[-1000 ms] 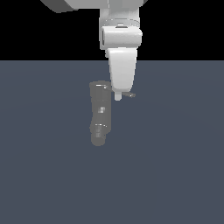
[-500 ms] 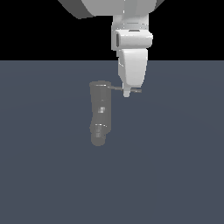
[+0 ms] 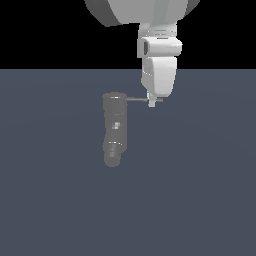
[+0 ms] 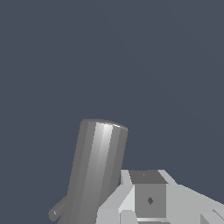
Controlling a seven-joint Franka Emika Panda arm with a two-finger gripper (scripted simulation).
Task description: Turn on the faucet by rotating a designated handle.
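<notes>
Panda arm (image 3: 159,55) is seen hanging above and to the exterior view's right of the faucet (image 3: 114,127), presumably so the tool meets the rod's free end, where leverage for turning would be greatest. The faucet stands on the flat blue-grey floor (image 3: 200,190), body slightly bent, spout end lowest in the exterior view. The handle (image 3: 136,99) projects sideways from the faucet's top. The gripper (image 3: 152,103) is placed at the handle's outer tip, apparently touching; whether it is clenched or released cannot be told. No containers are noted.
</notes>
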